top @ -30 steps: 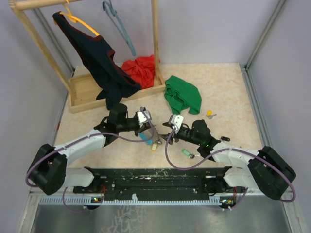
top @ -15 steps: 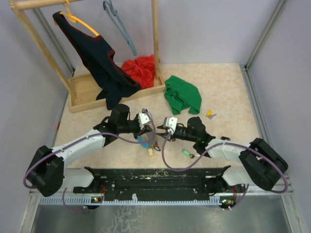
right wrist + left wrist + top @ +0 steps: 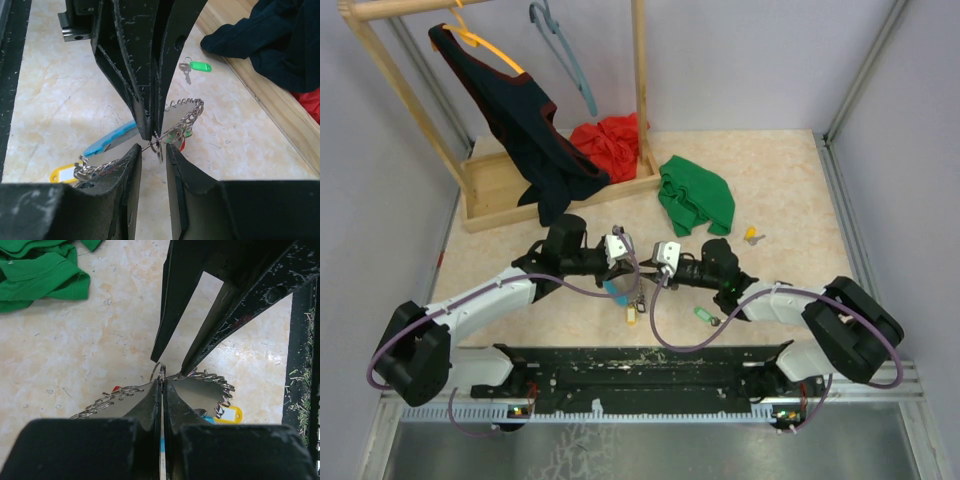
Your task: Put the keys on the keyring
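My left gripper (image 3: 636, 270) (image 3: 162, 381) is shut on the thin wire of the keyring (image 3: 632, 292) and holds it above the table. From the wire hang twisted metal chains (image 3: 209, 377), a light-blue plastic segment (image 3: 107, 140) and a yellow-tagged key (image 3: 228, 414) (image 3: 631, 316). My right gripper (image 3: 649, 274) (image 3: 152, 147) faces the left one tip to tip. It is open by a narrow gap, with a small split ring (image 3: 158, 148) on the wire between its fingers. A green-tagged key (image 3: 703, 315) and a yellow-tagged key (image 3: 752, 236) lie loose on the table. Another green-tagged key (image 3: 197, 66) lies beyond the left gripper.
A green cloth (image 3: 696, 194) lies behind the grippers. At the back left stands a wooden rack (image 3: 560, 180) with a dark garment (image 3: 525, 120), a red cloth (image 3: 610, 140) and hangers. Metal frame posts (image 3: 865, 70) and grey walls bound the table.
My right gripper has moved left up to the left gripper's tips and its jaws have narrowed around the small ring. The left gripper stays shut on the keyring.
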